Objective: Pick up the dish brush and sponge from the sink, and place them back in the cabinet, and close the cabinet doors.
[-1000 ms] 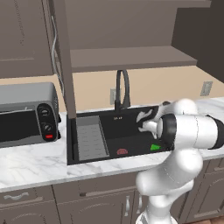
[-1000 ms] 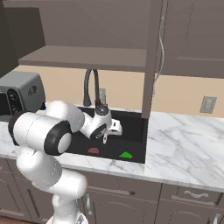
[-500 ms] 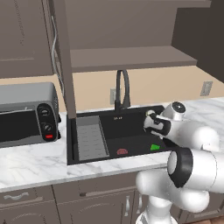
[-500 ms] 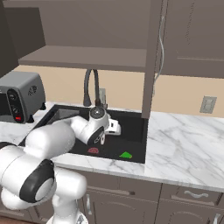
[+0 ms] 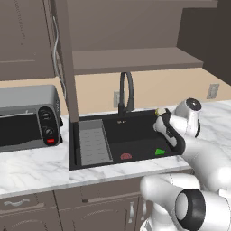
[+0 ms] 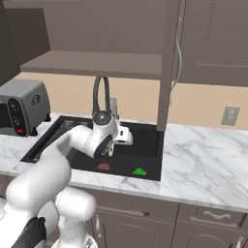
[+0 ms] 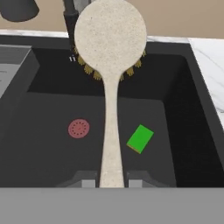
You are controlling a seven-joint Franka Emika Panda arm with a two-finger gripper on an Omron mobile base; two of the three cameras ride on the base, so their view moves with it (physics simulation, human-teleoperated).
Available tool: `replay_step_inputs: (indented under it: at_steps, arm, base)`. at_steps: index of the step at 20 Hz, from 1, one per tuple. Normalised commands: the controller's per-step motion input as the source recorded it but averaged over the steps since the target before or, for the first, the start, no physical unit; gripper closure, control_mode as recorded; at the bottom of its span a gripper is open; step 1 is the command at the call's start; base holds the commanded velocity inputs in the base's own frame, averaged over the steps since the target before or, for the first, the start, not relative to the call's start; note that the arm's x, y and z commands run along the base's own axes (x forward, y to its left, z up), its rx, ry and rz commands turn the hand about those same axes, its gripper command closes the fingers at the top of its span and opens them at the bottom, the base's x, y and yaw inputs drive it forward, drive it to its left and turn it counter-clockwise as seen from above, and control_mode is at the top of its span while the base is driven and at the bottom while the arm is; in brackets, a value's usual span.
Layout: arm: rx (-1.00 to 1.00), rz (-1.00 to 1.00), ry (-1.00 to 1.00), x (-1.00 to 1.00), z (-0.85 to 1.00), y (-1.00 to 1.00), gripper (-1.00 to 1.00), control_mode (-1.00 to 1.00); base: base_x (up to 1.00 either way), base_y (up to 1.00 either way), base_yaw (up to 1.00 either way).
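While tool clamps dish brush, sponge below

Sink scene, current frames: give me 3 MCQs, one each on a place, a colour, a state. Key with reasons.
1. Where does the sponge lie?
A. On the cabinet shelf
B. On the floor of the sink
C. On top of the toaster oven

2. What colour is the round drain?
A. Red
B. Blue
C. White

3. What is the gripper doing?
A. Open above the counter
B. Shut on the sponge
C. Shut on the dish brush

Key:
1 B: in the hand view the green block rests on the black basin floor, to the right of the drain.
2 A: the disc shows red in both base views and the hand view.
3 C: the brush handle runs down between the two fingertips, its round head held out ahead of the hand.
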Motion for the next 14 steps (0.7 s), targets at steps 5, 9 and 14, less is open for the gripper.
replay_step_inputs:
  at_steps: [5,9,14]
  arm:
    - [0.00,0.00,0.00,-0.22,0.54,-0.01,1.00,-1.00]
    - [0.00,0.00,0.00,-0.18,0.57,0.00,1.00,-1.00]
    - [0.00,0.00,-0.02,-0.15,0.54,0.00,1.00,-1.00]
  base:
    - [0.00,0.00,0.00]
    - [0.00,0.00,0.00]
    - [0.00,0.00,0.00]
